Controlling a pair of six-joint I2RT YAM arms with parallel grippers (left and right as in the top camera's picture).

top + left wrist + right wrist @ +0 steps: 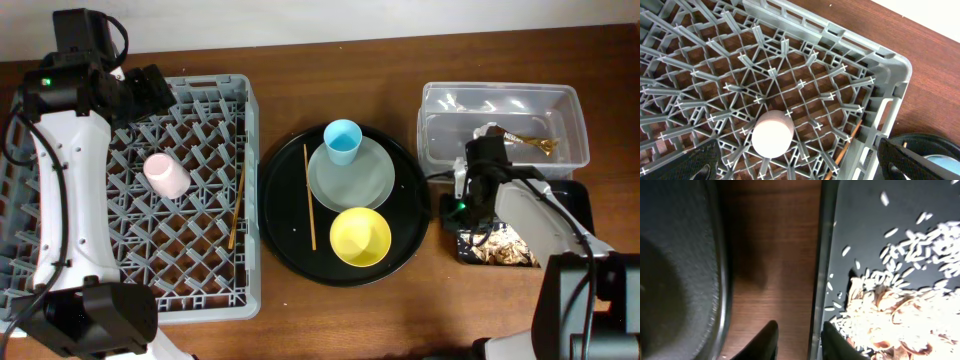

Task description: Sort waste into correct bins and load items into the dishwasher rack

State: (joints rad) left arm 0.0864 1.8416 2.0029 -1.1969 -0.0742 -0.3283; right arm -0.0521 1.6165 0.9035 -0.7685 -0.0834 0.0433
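While my right gripper (800, 342) is hanging low over the left edge of the shallow black tray (875, 225), its fingers are standing narrow, one on either side of that rim. I cannot tell from the wrist view whether the pads are gripping the rim or only straddling it. The food scraps (900, 315) are lying heaped inside the tray, just beside the rim, with loose grains scattered around them. The wrapper (540, 146) is sitting in the clear tub (430, 110) at the table's far right corner.

My left gripper (800, 170) is hovering wide and empty over the dishwasher rack (250, 180), above the pink cup (166, 175) resting among the pegs. One chopstick (237, 205) is lying along the rack's right wall.

The second chopstick (309, 195), the light blue cup (342, 140) on the grey plate (370, 185) and the yellow bowl (360, 237) are waiting on the round black tray (280, 210).

I am judging the risk to be on the right side. If the fingers close on the rim and I lift or pull, the shallow tray may tilt or slide and spill scraps onto the table, or bump the round tray close beside it.
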